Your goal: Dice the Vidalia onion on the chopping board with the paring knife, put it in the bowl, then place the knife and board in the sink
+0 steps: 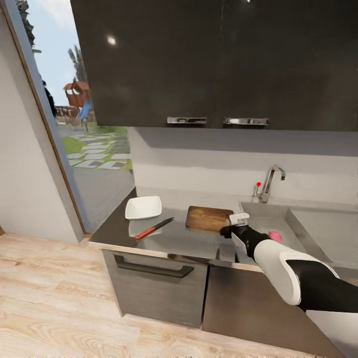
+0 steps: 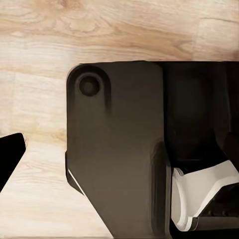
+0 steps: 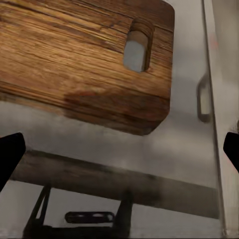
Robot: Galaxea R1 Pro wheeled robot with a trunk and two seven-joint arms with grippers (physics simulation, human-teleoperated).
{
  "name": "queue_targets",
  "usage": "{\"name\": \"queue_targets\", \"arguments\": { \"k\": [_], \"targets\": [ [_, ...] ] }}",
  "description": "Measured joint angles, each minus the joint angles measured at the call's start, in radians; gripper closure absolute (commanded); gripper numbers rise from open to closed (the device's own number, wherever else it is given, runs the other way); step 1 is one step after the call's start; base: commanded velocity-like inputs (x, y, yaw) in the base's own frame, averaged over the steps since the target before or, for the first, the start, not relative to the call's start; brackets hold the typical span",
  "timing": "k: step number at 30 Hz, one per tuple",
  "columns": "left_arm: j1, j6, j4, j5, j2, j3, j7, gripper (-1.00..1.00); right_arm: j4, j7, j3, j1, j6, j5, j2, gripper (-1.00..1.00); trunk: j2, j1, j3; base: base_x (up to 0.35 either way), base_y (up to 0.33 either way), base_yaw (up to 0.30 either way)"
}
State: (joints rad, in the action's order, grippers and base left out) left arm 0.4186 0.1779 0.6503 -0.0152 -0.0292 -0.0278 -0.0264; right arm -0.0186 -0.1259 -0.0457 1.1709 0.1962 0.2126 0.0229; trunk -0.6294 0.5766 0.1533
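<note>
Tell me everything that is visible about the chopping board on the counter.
The chopping board is a dark brown rectangle with visible wood grain and rounded corners. A small slot handle is cut through the end nearest the sink. It lies flat on the grey countertop, with nothing on it. The right gripper hovers at its sink-side corner; contact cannot be judged.

Bright daylight comes in from the open doorway (image 1: 84, 134) on the left. The dark cabinets (image 1: 214, 59) carry a small white glare spot. The countertop (image 1: 174, 238) is glossy and reflects things softly. Under the chopping board (image 3: 84, 59) lies a blurred shadow. The renders look slightly smeared everywhere.
</note>
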Motion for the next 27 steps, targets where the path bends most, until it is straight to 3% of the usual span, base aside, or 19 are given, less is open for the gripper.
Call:
{"name": "queue_targets", "arguments": {
  "k": [13,27],
  "targets": [
    [-0.002,0.000,-0.025,0.000,0.000,0.000,0.000,-1.00,0.000,-0.004,-0.001,-0.012,-0.012,0.000,-0.005,-1.00,0.000,0.000,0.000,-0.269,0.150,-0.015],
    [-0.002,0.000,-0.027,0.000,0.000,0.000,0.000,-1.00,-0.002,-0.003,-0.001,-0.012,-0.013,0.000,-0.005,-1.00,0.000,0.000,-0.015,-0.270,0.152,-0.203]
  ]
}}
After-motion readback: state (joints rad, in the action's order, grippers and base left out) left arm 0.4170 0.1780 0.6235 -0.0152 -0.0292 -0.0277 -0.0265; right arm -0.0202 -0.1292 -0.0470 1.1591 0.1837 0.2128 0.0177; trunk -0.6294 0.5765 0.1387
